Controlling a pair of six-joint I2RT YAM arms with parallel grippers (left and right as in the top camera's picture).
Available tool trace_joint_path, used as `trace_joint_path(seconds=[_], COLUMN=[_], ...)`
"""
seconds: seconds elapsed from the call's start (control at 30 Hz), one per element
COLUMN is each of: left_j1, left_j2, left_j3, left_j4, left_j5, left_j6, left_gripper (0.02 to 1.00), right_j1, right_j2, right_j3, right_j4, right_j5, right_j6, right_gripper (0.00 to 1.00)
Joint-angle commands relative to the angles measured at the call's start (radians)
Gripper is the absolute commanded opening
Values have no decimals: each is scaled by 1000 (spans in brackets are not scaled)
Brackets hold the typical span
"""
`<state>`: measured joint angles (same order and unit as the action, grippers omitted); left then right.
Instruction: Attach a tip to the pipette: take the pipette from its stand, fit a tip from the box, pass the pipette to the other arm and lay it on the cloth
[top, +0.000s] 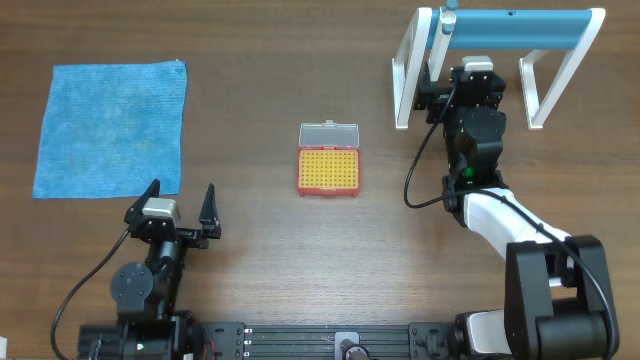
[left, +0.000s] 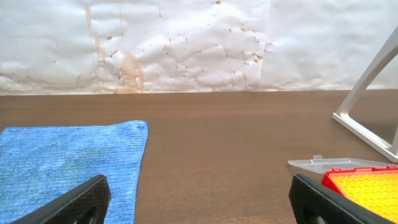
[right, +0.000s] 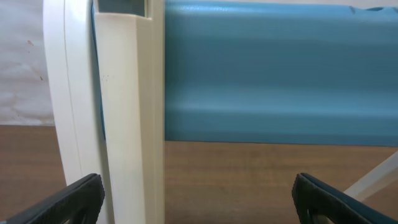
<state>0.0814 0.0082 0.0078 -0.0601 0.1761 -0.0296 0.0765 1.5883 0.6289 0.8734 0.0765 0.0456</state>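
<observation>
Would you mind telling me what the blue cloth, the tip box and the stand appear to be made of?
The blue cloth looks like matte microfibre, given its fine ribbed weave. The tip box seems plastic: opaque orange base, clear glossy lid. The stand is probably smooth plastic or painted metal, white legs and blue bar.

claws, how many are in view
2: the left claw, open, near the blue cloth; the right claw, open, up at the white stand.
</observation>
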Motion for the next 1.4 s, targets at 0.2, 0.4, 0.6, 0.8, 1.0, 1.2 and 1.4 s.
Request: trace_joint_path(seconds=[0.2,0.4,0.6,0.8,1.0,1.2,1.4], left_j1=[-4,-4,-4,-4,-4,-4,-4], left_j2=[-5,-5,-5,-5,-5,-5,-5], left_j3=[-2,-2,-2,-2,-2,-2,-2], left_j4=[-5,-5,-5,-5,-5,-5,-5], left_j5=[-8,-8,-8,-8,-8,-8,-8], left_j6=[9,9,9,9,9,9,9], left_gripper=[928,928,928,928,928,928,928], right_j1=[-27,-27,-27,-27,-27,-24,-21], right_j2=[58,60,125,127,127,54,-66], right_j3=[43,54,109,109,109,108,107], right_j4=[41,41,42,41,42,48,-66], right_j5=[16,-45,-39,-34,-116,-115,-115], right_j6=[-14,-14,-14,-14,-13,-14,-14], right_gripper=[980,987,993,853,84,84,82])
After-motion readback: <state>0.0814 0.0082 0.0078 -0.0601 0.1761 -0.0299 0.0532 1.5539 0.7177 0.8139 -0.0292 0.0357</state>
